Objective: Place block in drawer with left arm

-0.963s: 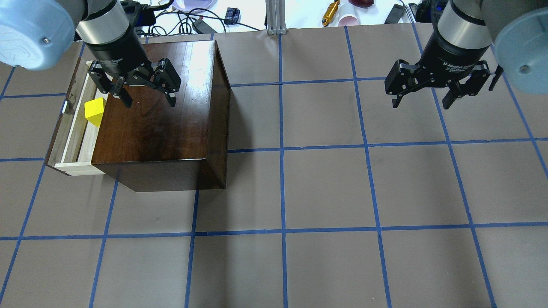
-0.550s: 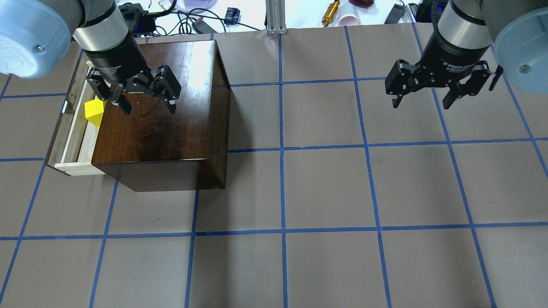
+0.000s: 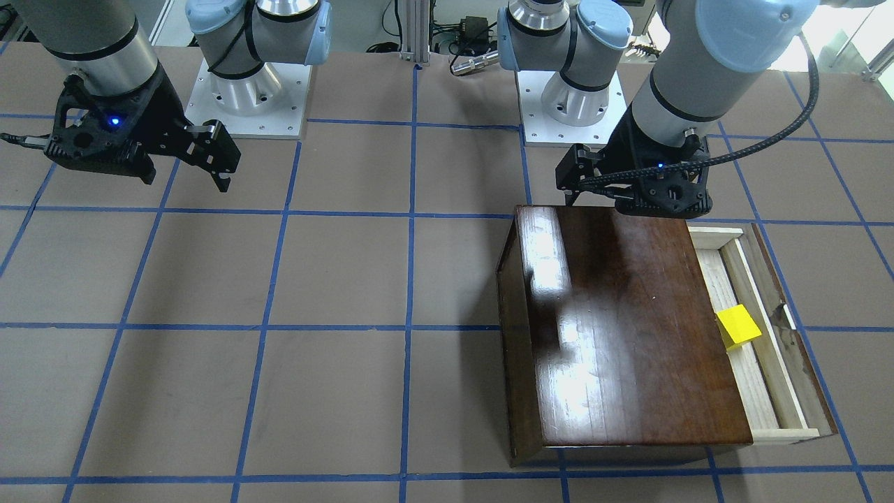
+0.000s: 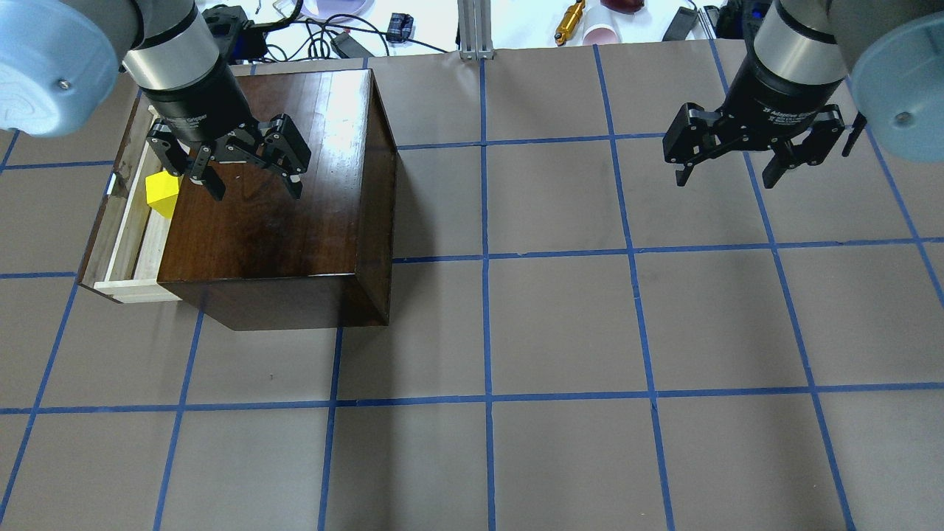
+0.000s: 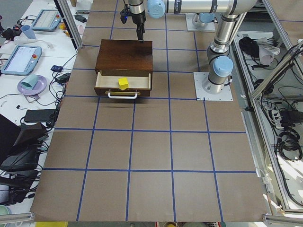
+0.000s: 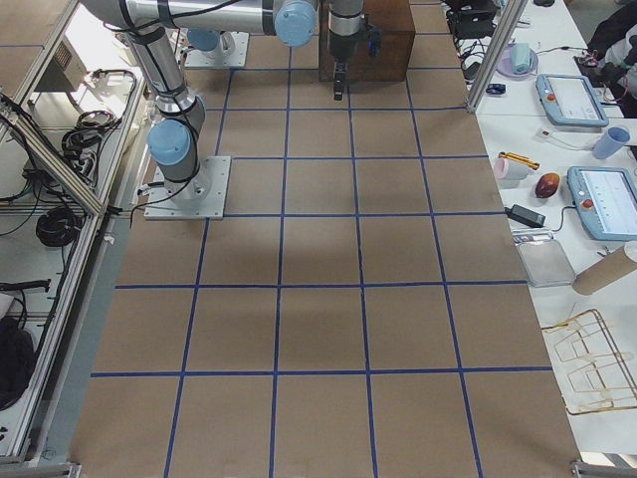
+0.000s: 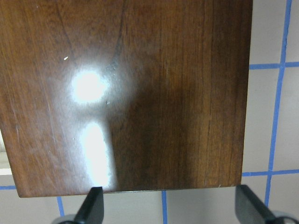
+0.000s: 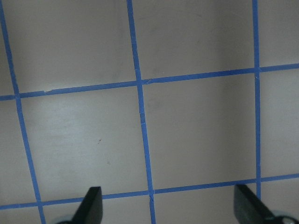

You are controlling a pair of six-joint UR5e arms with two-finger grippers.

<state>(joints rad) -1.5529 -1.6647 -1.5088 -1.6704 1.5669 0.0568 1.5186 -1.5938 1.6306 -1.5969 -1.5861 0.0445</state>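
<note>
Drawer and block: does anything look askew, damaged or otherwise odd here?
Nothing stands out. The block sits inside the open drawer, on its floor. The left gripper is open and empty above the cabinet top; the right gripper is open over the table.

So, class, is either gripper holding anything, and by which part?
Nothing is held. The left gripper is open above the cabinet, the right gripper open over the table, and the block lies loose in the drawer.
</note>
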